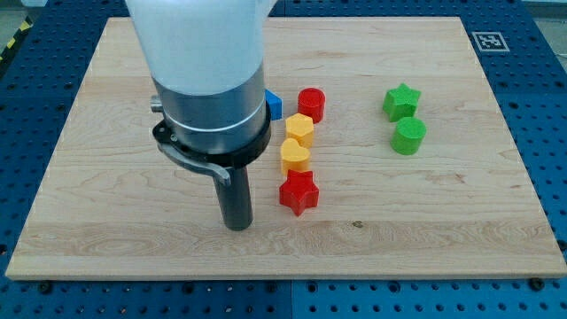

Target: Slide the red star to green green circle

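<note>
Partly hidden: blue block (274,104) behind arm; my tip (236,226) left of red star (299,192); no fingers.

My tip (237,225) sits on the wooden board (106,221), just to the view's left of the red star (299,192), with a small gap between us. Above the star runs a column: yellow heart (295,155), then yellow hexagon (300,129), then the red cylinder (311,104) at the view's top. A blue block (274,105) peeks out from behind my arm, shape unclear. Well off to the view's right, the green star (401,101) sits just above the green circle (409,136).
</note>
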Controlling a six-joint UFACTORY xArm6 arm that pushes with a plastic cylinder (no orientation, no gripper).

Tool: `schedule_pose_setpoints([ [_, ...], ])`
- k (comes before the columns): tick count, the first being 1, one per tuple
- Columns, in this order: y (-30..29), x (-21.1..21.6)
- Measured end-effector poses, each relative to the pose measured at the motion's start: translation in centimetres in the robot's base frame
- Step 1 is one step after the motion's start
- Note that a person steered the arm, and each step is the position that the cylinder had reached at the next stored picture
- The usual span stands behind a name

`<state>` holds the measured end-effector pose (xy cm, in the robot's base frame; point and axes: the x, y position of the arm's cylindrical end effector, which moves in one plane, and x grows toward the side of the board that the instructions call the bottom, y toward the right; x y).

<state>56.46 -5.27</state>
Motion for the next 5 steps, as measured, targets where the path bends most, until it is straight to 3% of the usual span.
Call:
schedule_pose_setpoints([
  [2, 9.1, -1.6],
  [3, 10.7, -1.8],
  [5, 5.1, -4.0],
])
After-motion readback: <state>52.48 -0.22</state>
